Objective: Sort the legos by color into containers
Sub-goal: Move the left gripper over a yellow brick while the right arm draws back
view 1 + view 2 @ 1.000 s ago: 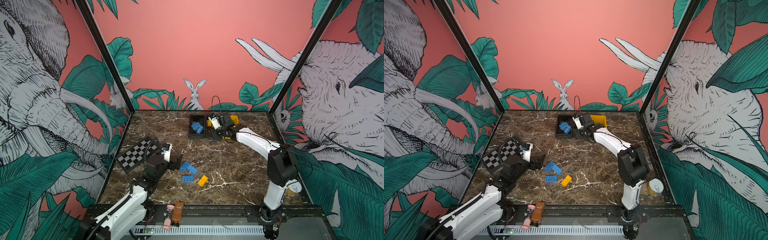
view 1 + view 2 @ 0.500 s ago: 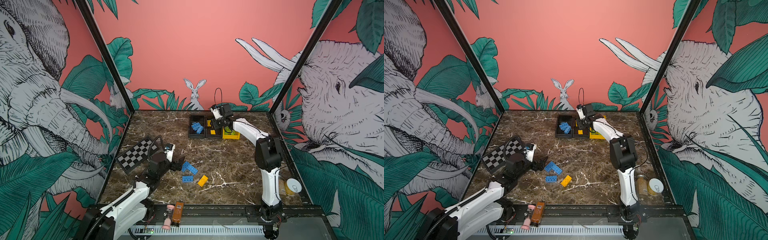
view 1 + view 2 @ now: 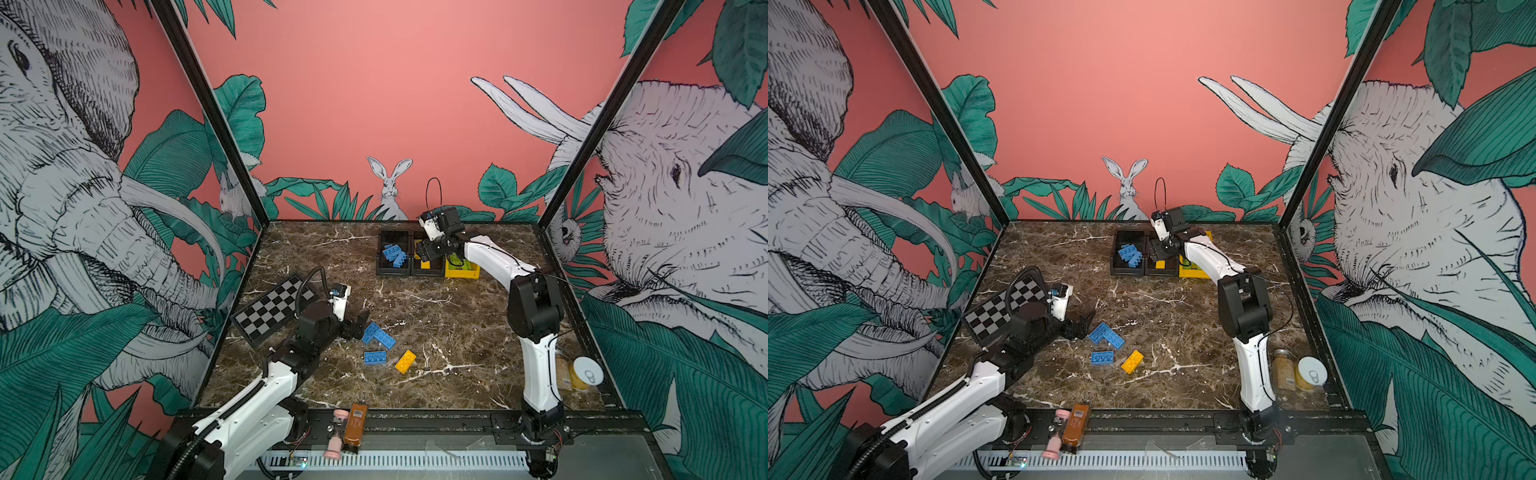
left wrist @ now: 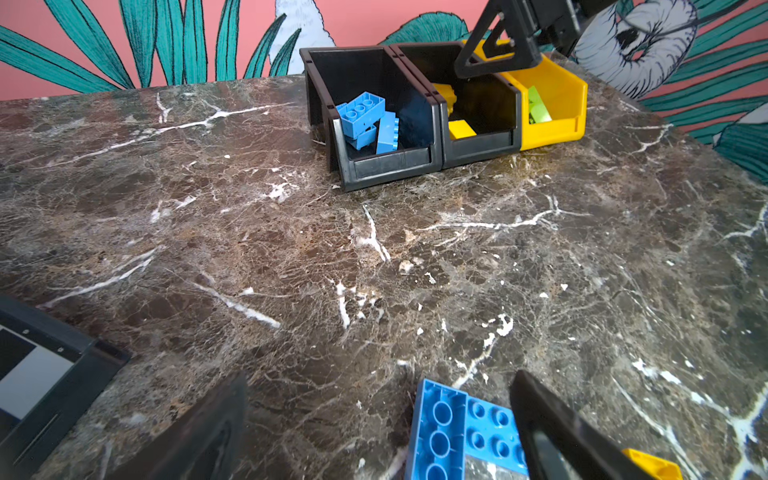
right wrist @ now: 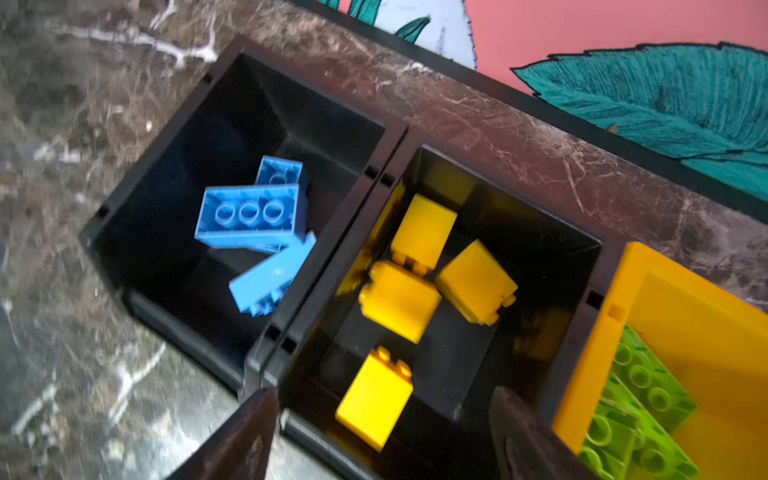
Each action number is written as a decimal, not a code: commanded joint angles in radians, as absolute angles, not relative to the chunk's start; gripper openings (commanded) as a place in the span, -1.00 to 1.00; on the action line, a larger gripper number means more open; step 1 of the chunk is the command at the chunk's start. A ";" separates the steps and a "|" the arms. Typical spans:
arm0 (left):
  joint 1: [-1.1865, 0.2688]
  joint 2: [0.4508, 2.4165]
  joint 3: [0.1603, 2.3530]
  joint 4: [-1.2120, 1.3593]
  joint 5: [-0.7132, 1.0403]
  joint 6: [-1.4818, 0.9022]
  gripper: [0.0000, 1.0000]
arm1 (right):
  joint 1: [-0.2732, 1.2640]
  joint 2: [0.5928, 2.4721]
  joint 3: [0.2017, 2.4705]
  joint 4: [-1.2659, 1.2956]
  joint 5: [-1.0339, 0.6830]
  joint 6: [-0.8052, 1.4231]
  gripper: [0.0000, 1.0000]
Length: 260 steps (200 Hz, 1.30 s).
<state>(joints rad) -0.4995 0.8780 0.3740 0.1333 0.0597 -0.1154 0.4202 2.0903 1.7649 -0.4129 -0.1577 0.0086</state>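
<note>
Well short of the middle bin (image 4: 478, 147) lie a yellow brick (image 3: 406, 361) and three blue bricks (image 3: 375, 357). The left gripper (image 4: 380, 378), spread and empty, is nearest; one blue brick (image 4: 436, 432) lies by its finger, long axis toward that bin. Over the bin hangs the right gripper (image 5: 384, 397), spread, empty.

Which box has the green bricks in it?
The yellow box, at the row's end. The middle black box holds yellow bricks, the other black box blue bricks.
</note>
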 commanded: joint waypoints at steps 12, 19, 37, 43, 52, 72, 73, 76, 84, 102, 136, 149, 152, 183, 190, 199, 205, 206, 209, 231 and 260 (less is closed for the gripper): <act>-0.596 0.852 0.495 -0.098 -0.025 -0.071 0.98 | 0.399 1.738 1.481 -0.179 -0.211 0.034 0.84; -0.620 0.859 0.513 -0.130 -0.046 -0.072 0.98 | 0.397 1.659 1.378 -0.090 -0.186 0.063 0.90; -0.672 0.875 0.550 -0.193 -0.081 -0.088 0.98 | 0.391 1.443 1.060 0.173 -0.103 0.137 0.96; -0.692 0.881 0.560 -0.209 -0.088 -0.093 0.98 | 0.386 1.384 0.972 0.234 -0.074 0.164 0.96; -0.736 0.891 0.577 -0.234 -0.101 -0.097 0.98 | 0.374 1.305 0.870 0.258 -0.047 0.197 0.96; -0.838 0.930 0.616 -0.288 -0.169 -0.107 0.98 | 0.359 1.182 0.742 0.206 0.019 0.200 0.96; -0.844 0.934 0.619 -0.292 -0.173 -0.109 0.98 | 0.359 1.178 0.735 0.203 0.022 0.199 0.96; -0.860 0.944 0.626 -0.304 -0.189 -0.114 0.98 | 0.358 1.166 0.719 0.196 0.028 0.196 0.96; -0.899 0.974 0.648 -0.334 -0.215 -0.124 0.98 | 0.357 1.141 0.683 0.187 0.038 0.192 0.96; -0.981 1.044 0.692 -0.391 -0.264 -0.158 0.98 | 0.354 1.100 0.606 0.201 0.052 0.190 0.96; -1.060 1.160 0.746 -0.414 -0.259 -0.245 0.98 | 0.347 1.050 0.550 0.189 0.042 0.228 0.96; -1.092 1.200 0.771 -0.425 -0.269 -0.260 0.98 | 0.346 1.046 0.552 0.133 0.094 0.240 0.96; -1.098 1.209 0.776 -0.428 -0.270 -0.262 0.98 | 0.346 1.045 0.550 0.129 0.107 0.247 0.96; -1.157 1.314 0.833 -0.467 -0.276 -0.263 0.97 | 0.347 1.038 0.458 0.227 0.175 0.266 0.96; -1.170 1.336 0.839 -0.470 -0.274 -0.261 0.95 | 0.347 1.028 0.459 0.199 0.187 0.275 0.96; -1.187 1.360 0.841 -0.469 -0.279 -0.266 0.94 | 0.346 1.022 0.457 0.205 0.180 0.269 0.96; -1.196 1.375 0.840 -0.467 -0.278 -0.268 0.93 | 0.347 1.020 0.458 0.211 0.161 0.264 0.96; -1.197 1.376 0.840 -0.466 -0.278 -0.269 0.93 | 0.347 1.020 0.458 0.211 0.157 0.263 0.96; -1.201 1.382 0.840 -0.465 -0.277 -0.272 0.93 | 0.347 1.020 0.459 0.211 0.150 0.262 0.96; -1.215 1.421 0.849 -0.449 -0.256 -0.270 0.91 | 0.347 1.035 0.455 0.217 0.165 0.262 0.96; -1.221 1.498 0.882 -0.446 -0.239 -0.267 0.81 | 0.346 1.075 0.455 0.214 0.218 0.266 0.96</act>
